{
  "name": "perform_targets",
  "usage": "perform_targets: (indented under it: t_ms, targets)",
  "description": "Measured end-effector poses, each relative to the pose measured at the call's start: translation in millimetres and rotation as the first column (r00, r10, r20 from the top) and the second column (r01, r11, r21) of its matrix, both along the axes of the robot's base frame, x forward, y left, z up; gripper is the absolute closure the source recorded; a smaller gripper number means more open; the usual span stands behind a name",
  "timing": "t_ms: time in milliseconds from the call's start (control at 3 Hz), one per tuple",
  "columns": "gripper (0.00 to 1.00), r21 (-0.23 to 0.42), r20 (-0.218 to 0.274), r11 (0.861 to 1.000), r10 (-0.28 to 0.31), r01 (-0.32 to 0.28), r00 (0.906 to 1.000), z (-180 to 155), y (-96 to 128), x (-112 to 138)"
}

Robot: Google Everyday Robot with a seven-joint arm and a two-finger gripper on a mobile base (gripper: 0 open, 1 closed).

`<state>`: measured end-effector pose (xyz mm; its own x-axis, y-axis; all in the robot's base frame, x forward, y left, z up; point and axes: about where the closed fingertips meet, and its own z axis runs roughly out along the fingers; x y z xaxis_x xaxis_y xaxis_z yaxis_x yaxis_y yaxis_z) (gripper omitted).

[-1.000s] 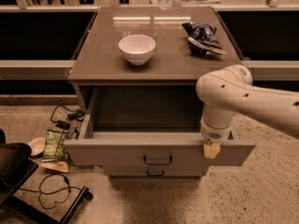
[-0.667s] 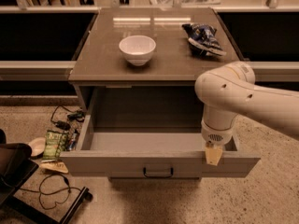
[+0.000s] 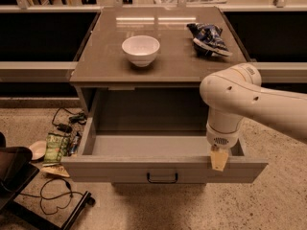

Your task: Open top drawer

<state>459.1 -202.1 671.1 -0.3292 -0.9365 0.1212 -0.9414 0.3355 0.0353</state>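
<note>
The top drawer (image 3: 163, 169) of the grey cabinet stands pulled far out towards the camera. Its grey box interior (image 3: 148, 145) is open to view and looks empty. A small dark handle (image 3: 162, 178) sits at the centre of its wide front panel. My white arm (image 3: 249, 99) reaches in from the right. My gripper (image 3: 221, 145) points down at the drawer's right front corner, in plain view below the wrist. Its tan fingers hang over the panel's top edge.
A white bowl (image 3: 140, 49) and a blue snack bag (image 3: 208, 36) lie on the cabinet top (image 3: 110, 66). On the floor at left are cables (image 3: 67, 121), a green packet (image 3: 56, 145), a white dish (image 3: 37, 149) and a dark chair base (image 3: 19, 176).
The drawer has slid further out towards the camera and now covers the lower drawer fronts. My arm has moved with it, staying at its right front corner.
</note>
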Motion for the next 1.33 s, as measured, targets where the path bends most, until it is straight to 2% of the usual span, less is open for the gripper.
perform_targets:
  t_ms: [667,1000,1333]
  targets:
    - [0.07,-0.001,0.0,1.0,0.0,0.0,1.0,0.0,-0.2,-0.3]
    - [0.0,-0.001,-0.001,1.0,0.0,0.0,1.0,-0.1,-0.4,-0.7]
    - [0.01,0.0,-0.002,1.0,-0.001,0.001,1.0,-0.4,-0.9,-2.2]
